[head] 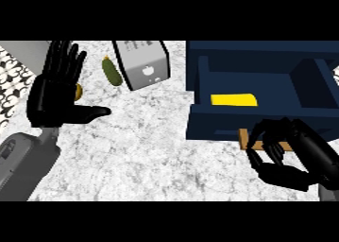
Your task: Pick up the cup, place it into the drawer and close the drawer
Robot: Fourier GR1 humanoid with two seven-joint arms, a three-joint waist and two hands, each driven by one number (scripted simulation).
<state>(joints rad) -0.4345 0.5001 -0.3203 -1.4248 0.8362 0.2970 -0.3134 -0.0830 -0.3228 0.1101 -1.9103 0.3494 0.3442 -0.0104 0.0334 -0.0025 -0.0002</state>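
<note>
Two grey forearms end in glossy black hands, left hand [55, 97] and right hand [294, 158].

The grey box [145, 64] bears a small emblem and unreadably small print.

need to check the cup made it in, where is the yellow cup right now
In the head view the yellow cup lies inside the open dark blue drawer at upper right, near its front wall, just above the right hand.

Kitchen counter, speckled white stone top [151, 142] stretching between both hands, navy drawer [262, 101] standing open beyond the right hand [287, 160], patterned tiling [8, 90] showing outside the left hand [53, 92]
</note>
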